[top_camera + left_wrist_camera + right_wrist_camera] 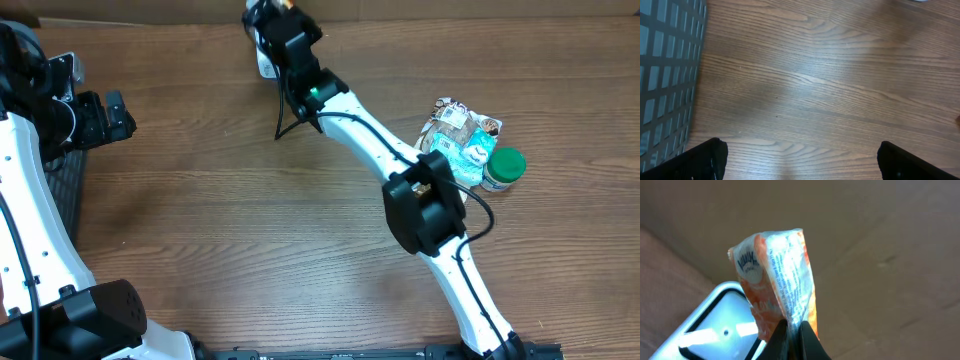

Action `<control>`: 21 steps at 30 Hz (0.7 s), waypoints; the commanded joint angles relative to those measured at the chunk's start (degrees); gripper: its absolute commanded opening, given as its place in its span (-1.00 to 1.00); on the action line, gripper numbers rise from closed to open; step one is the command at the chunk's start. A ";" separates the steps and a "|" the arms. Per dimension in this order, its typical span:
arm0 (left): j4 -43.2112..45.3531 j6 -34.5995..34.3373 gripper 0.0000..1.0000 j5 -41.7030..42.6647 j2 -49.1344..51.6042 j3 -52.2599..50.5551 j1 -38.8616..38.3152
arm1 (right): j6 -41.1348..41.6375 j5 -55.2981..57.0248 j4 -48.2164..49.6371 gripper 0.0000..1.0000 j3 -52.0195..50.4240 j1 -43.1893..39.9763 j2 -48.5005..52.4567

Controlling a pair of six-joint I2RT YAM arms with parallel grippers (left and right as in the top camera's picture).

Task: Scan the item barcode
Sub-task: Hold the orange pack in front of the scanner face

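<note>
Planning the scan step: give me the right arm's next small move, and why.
Probably rotate the orange packet so a printed face turns toward the white scanner: the right gripper is shut on its edge, beside the scanner, with no barcode showing.

Your right tool (794,332) has the packet (782,275) standing out from it, scanner (715,325) just beyond to the left; your left tool (800,160) hangs over the tabletop (815,75), basket (665,75) on its left.
</note>
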 commanded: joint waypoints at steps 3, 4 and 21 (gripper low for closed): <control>0.13 1.11 0.99 0.11 0.07 0.11 0.09 | -6.21 -0.66 1.55 -0.92 0.15 -0.09 2.97; 0.13 1.11 0.99 0.11 0.07 0.11 0.09 | -6.23 -0.63 1.44 -0.92 0.13 -0.09 3.15; 0.11 1.11 0.99 0.11 0.07 0.11 0.09 | -10.38 -1.84 -4.31 -0.92 0.13 -0.24 3.19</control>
